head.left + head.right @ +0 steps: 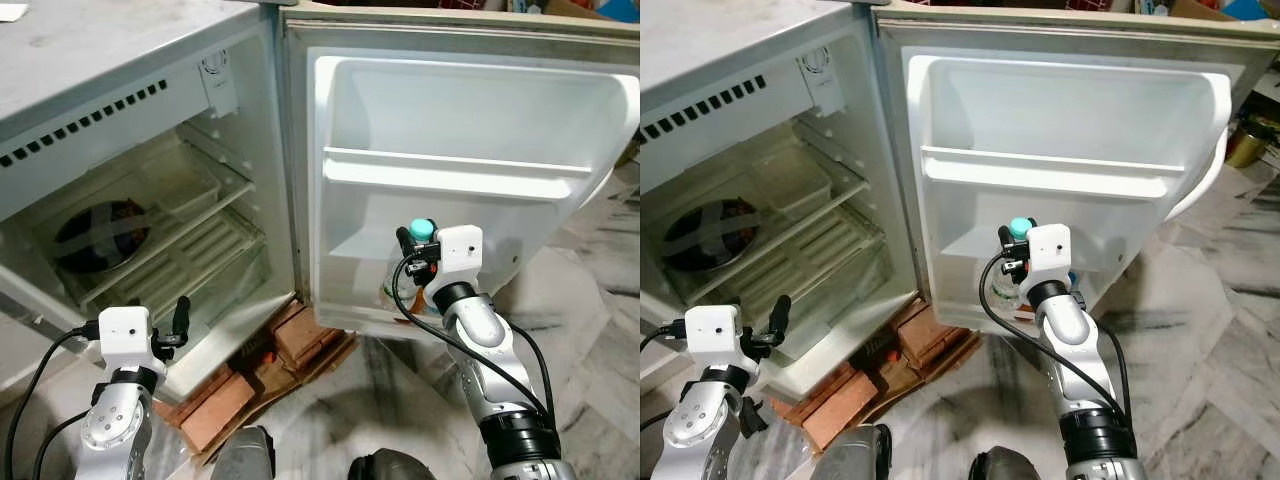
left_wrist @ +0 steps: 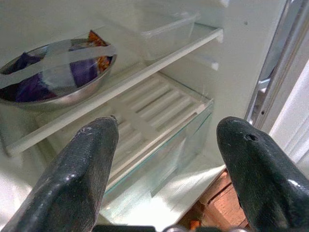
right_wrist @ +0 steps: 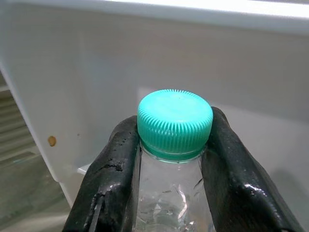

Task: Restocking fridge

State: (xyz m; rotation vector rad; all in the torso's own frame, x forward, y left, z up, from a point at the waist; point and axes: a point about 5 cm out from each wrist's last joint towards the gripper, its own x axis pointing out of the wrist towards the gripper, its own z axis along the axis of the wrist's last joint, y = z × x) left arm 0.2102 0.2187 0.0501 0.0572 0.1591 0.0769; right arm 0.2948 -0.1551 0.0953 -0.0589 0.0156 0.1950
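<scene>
A clear plastic bottle [image 3: 171, 198] with a teal cap [image 1: 422, 229] stands upright in the lower shelf of the open fridge door [image 1: 450, 130]. My right gripper [image 3: 169, 145] is shut on the bottle's neck just under the cap, its black fingers [image 3: 113, 164] pressed on both sides. Down at the fridge's lower front edge, my left gripper [image 2: 164, 145] is open with nothing between its fingers, facing the inner shelves. A steel bowl [image 2: 53, 72] with taped purple packets sits on the middle shelf inside the fridge [image 1: 150, 240].
A clear lidded box [image 1: 185, 180] rests on the same shelf as the bowl. Flattened cardboard and bricks [image 1: 260, 370] lie on the marble floor under the fridge. The door's upper shelf [image 1: 450, 175] holds nothing.
</scene>
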